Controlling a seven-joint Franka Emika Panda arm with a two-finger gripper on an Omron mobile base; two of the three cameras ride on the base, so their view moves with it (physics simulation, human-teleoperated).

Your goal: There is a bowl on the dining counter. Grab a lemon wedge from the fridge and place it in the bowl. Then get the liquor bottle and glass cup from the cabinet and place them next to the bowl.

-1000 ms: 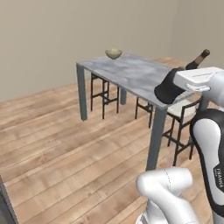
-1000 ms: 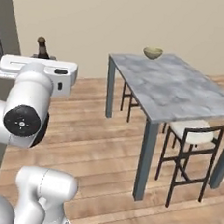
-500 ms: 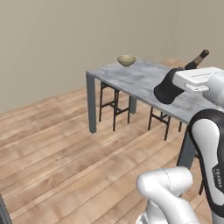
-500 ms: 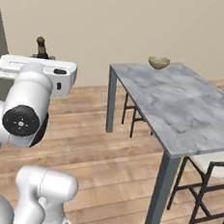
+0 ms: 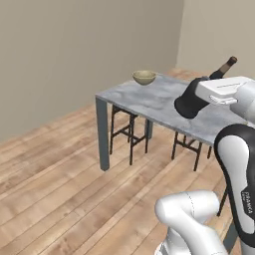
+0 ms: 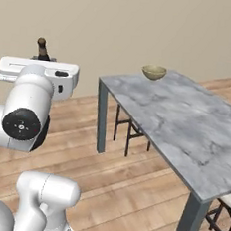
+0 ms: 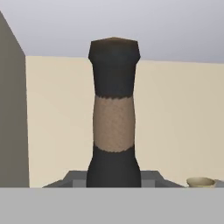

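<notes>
The jaws sit clamped on the liquor bottle (image 7: 113, 118), partly closed around its dark body. In the hand view the neck rises straight up the middle, with a dark cap at twelve o'clock and a brownish band below it. The gripper (image 5: 191, 99) carries the bottle up high, the cap poking out at about one o'clock of the hand in the left base view, and above the white wrist in the right base view (image 6: 41, 48).

The bottle reads as rigid glass, smooth and probably slippery, with most of its weight low if it is filled. A hold around the wide body looks safer than one on the narrow neck. A knock against stone could crack it, so a gentle, upright set-down seems wise.

The bowl (image 5: 144, 77) stands on the dining counter (image 5: 149, 102) near its far corner, between nine and ten o'clock from the gripper in the left base view. In the right base view the bowl (image 6: 154, 71) sits at roughly two o'clock from the hand. Whether the lemon wedge lies inside cannot be told.

The marble top around the bowl is bare, leaving room beside it on the near side. The near edge and corner leg face the robot, and dark stools (image 5: 124, 132) stand tucked beneath, well below the bottle's height.
</notes>
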